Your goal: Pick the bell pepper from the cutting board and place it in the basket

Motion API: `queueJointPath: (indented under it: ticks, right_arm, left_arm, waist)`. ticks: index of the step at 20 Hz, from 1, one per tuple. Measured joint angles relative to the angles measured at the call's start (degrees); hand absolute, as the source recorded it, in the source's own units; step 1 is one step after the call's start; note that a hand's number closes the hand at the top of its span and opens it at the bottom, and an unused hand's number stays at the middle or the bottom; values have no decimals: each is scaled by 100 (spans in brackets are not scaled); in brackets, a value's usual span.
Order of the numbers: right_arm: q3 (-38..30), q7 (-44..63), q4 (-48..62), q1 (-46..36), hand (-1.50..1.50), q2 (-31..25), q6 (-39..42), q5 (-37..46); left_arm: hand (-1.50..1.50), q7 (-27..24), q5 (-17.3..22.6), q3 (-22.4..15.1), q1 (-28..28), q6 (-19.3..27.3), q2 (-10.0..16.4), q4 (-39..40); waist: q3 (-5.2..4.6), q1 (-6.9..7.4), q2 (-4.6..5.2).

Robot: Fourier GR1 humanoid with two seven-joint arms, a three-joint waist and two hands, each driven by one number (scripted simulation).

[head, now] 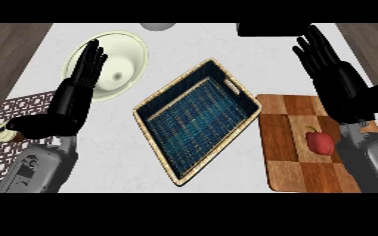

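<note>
A small red bell pepper (320, 142) with a green stem lies on the checkered wooden cutting board (288, 145) at the right. A rectangular basket (198, 119) with a blue woven floor and a tan rim sits tilted at the counter's middle, left of the board. My right hand (336, 82) hovers open above the board's far right part, fingers straight and pointing away, beyond the pepper and not touching it. My left hand (74, 97) rests open at the left, fingers up, over the edge of a pale plate.
A pale green plate (122, 62) lies at the back left. A grey round object (158, 26) and a dark object (269, 29) sit at the far edge. A patterned mat (18, 107) shows at the left edge.
</note>
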Motion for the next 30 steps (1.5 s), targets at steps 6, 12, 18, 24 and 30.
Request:
queueJointPath:
  ticks: [6, 12, 18, 24, 30]
  right_arm:
    - [561, -569, 121, 198, 150, -97, 615, 680]
    - [1285, -1492, 311, 724, -150, 1150, -178, 1338]
    - [1790, -1027, 393, 524, -150, 1041, -1538, 3243]
    - [1844, 626, 488, -82, -150, -308, -1329, 4774]
    - [2364, 2066, 234, -736, -150, -1484, 712, 5196]
  left_arm:
    - [0, 283, -451, 165, 80, -25, 588, -49]
    - [0, 426, -684, 131, 229, -89, 775, 144]
    - [0, 531, -733, 174, 347, -168, 886, 114]
    - [0, 593, -739, 244, 420, -174, 961, 90]
    - [0, 634, -751, 231, 403, -214, 972, 83]
  waist:
    - [4, 100, 167]
    - [20, 49, 185]
    - [-18, 6, 152]
    - [-67, -68, 83]
    - [-86, -39, 79]
